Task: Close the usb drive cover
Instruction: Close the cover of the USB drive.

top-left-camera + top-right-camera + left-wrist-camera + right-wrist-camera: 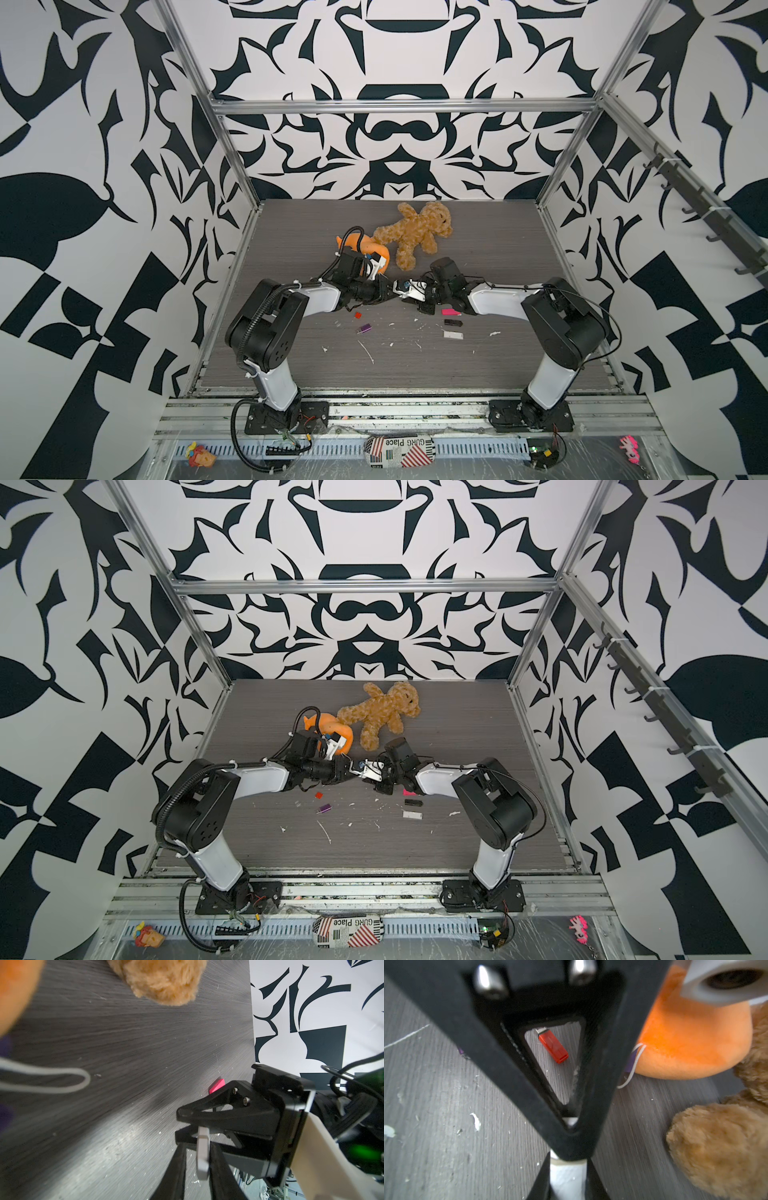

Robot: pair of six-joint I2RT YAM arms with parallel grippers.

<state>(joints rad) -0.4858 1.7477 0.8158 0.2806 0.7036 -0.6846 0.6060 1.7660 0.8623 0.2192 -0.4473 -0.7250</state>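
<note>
**Cover being closed in mid-air; the join itself is hidden**

The small white plastic usb drive [202, 1153] appears lifted clear of the grey wood-grain table [415, 365] and is held between the two arms. The left gripper [198, 1147] is pinching one end of it, with its black fingers pressed against the flat sides. The right gripper [568, 1164] comes in from the opposite side and is pinched tight on the other end, so the two sets of fingertips nearly touch.

Pick-up and lining up therefore look done. By my judgement, what is left is the last push that seats the cover, then letting go. Whether the cover is already home cannot be told. The fingers hide the join in both wrist views, and it is too small to read in the top views.

Relative to the hands, the drive lies directly between them, inside both grips.

- **Near the left gripper:** a red translucent usb drive with a bare metal plug [553, 1046] lies on the table, on the robot's base side. A purple usb drive [364, 329] lies a little past it.
- **By the right forearm:** a pink stick [451, 311], a black stick [453, 322] and a pale grey stick [453, 334] lie close together.
- **Beyond both grippers:** an orange plush toy [365, 249] lies next to a tan furry teddy bear [415, 232].
</note>
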